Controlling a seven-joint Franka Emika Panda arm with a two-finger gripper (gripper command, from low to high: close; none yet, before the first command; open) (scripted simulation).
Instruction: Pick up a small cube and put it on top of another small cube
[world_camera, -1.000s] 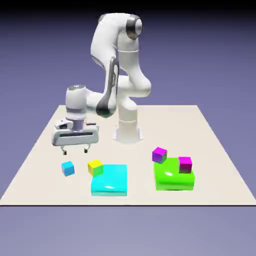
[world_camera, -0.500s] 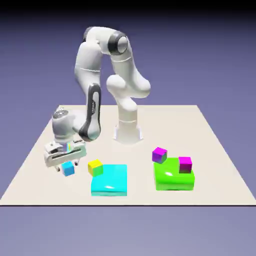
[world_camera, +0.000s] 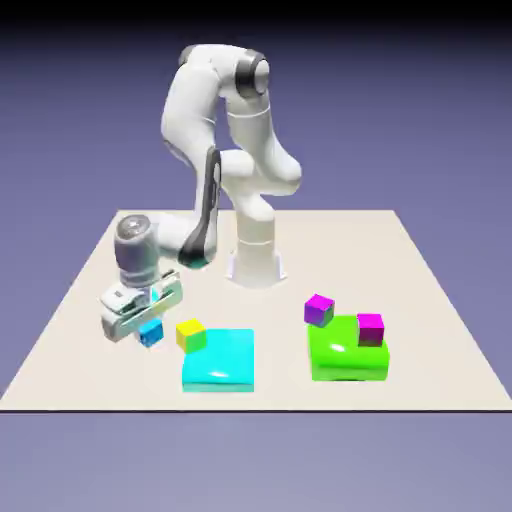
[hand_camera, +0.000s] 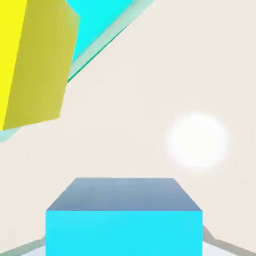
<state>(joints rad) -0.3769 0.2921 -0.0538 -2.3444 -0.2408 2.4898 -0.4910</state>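
— Cyan-blue in your jaws now?

— Yes. My gripper (world_camera: 147, 330), wide open and well above the table a second ago, has dropped and clenched on the small cube (world_camera: 151, 333), at the exterior view's left. Just right sits the yellow cube (world_camera: 190, 334) against the cyan slab (world_camera: 220, 362).

— Next?

— Probably lifting, then stacking.

The table (world_camera: 420, 300) is flat and pale. Near its front edge lie a big cyan slab (world_camera: 222, 362) and a green block (world_camera: 345, 352). A purple cube (world_camera: 319, 310) sits beside the green block.
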